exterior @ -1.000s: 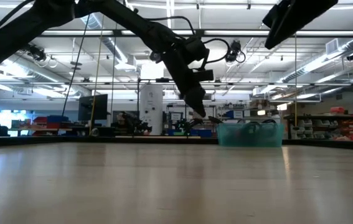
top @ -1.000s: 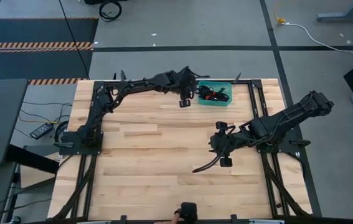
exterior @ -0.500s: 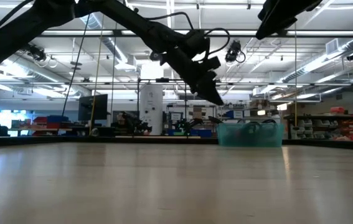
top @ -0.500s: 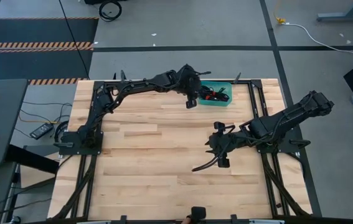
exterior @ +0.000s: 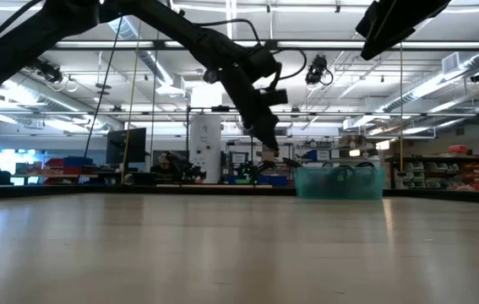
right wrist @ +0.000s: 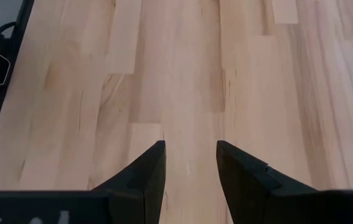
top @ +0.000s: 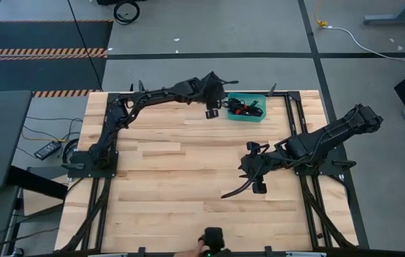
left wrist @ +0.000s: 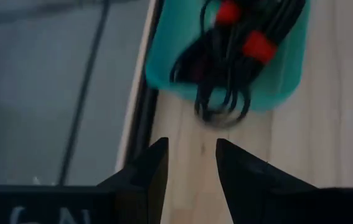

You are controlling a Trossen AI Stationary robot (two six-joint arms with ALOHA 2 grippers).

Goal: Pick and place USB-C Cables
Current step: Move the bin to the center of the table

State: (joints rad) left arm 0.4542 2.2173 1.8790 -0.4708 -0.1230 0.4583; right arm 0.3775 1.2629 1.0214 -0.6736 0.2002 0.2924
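The USB-C cables (left wrist: 238, 56) are black coiled bundles with red ties, lying in a teal bin (left wrist: 164, 68) at the table's far edge. Some of their loops hang over the bin's rim toward the table. The high view shows the bundles (top: 245, 107) in the bin (top: 260, 118). My left gripper (top: 211, 113) hovers just left of the bin, pointing down, open and empty (left wrist: 192, 162). In the low view it (exterior: 269, 152) stands above the table beside the bin (exterior: 340, 181). My right gripper (top: 245, 166) hangs over the table's right middle, open and empty (right wrist: 190, 165).
Bare wooden tabletop (right wrist: 182, 74) lies under the right gripper and across the table's middle. A person's hand with a small black object (top: 213, 239) shows at the near edge. Black frame rails (top: 291, 107) run along the table's sides.
My left gripper swung toward the bin and tipped over it, then swung back left and now points down beside it again. The hand with the black object shifted along the near edge.
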